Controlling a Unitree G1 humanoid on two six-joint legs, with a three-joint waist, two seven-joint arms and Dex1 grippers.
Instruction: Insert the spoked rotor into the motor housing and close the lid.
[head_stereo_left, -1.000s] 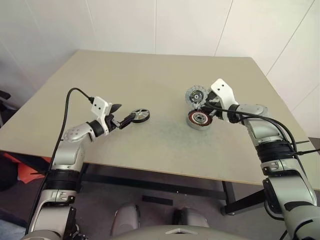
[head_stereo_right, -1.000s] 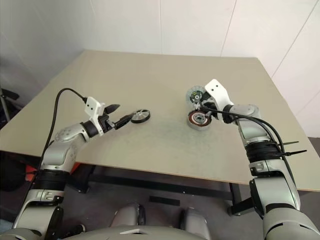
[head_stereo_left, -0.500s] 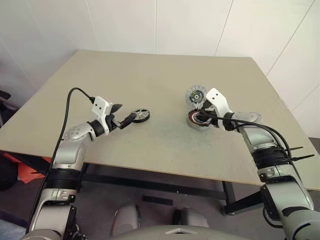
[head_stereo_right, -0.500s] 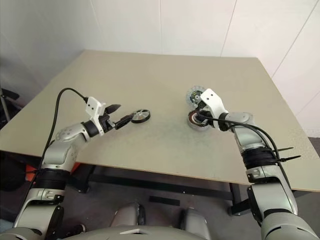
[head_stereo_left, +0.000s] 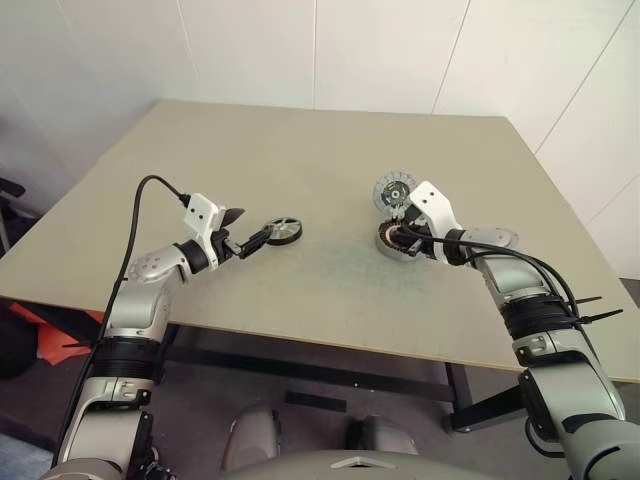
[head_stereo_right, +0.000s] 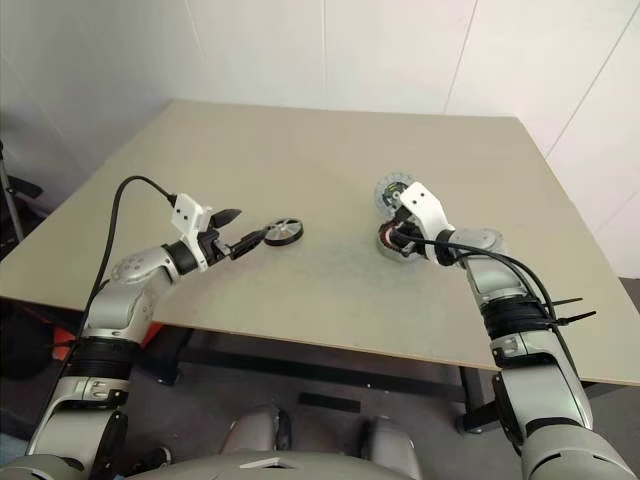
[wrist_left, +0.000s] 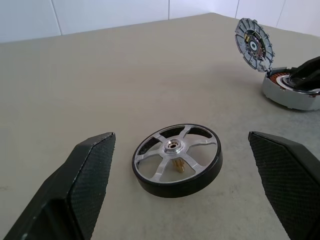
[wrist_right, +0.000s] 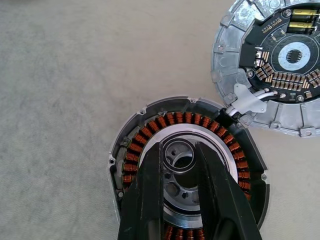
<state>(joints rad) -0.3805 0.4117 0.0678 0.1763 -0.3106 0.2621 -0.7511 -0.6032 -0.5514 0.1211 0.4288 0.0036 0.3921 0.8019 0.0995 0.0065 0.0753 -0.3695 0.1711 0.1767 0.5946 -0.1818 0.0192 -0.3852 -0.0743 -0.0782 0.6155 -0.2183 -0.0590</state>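
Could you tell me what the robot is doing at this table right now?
It is assembling a motor. The open left gripper straddles the rotor lying flat on the table, not yet gripping it. The right gripper reaches into the housing, fingers nearly together at its hub. The lid stands open beside it.

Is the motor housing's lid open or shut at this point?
Open. The lid is swung up beside the motor housing, its dark inner face showing, and the copper windings and central hub lie exposed.

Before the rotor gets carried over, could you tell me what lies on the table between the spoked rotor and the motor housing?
Nothing: in the left eye view the table is bare between the spoked rotor and the motor housing.
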